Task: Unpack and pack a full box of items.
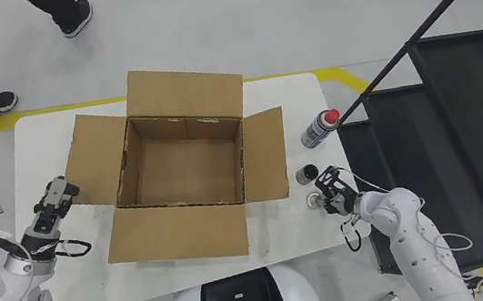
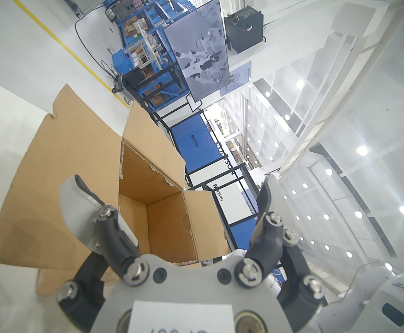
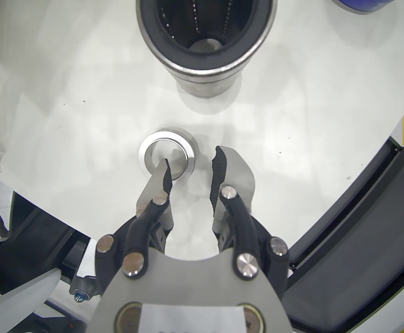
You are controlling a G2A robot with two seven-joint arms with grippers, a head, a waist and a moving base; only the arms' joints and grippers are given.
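**Slip risk at the ring pick-up**

Status: my right pincer [image 3: 191,160] is closing and holds nothing. It straddles one wall of the metal ring [image 3: 167,135], with one fingertip over the hole and the other just outside the rim. I cannot tell whether either pad touches metal. The box [image 1: 182,169] sits well off to this pincer's side, flaps spread and floor bare. My left pincer [image 2: 172,186] is spread wide and empty, near the box's outer flap.

Materials: the ring is low, thin-walled and polished, and lies flat on the smooth white surface [image 3: 79,94]. Just beyond it stands a steel cylinder [image 3: 205,75], upright and hollow, with a dark-lined bore. Farther beyond, a spray can [image 1: 319,128] with a red cap stands upright.

Risks, as I judge them:
- The ring offers little height to grip. If I close too high, the pads may pinch nothing or squirt it sideways.
- Polished metal on a slick surface would skate, likely towards the cylinder.
- A knocked cylinder could topple and roll.
- One pad's tip looks ragged, so its hold may be poorer.
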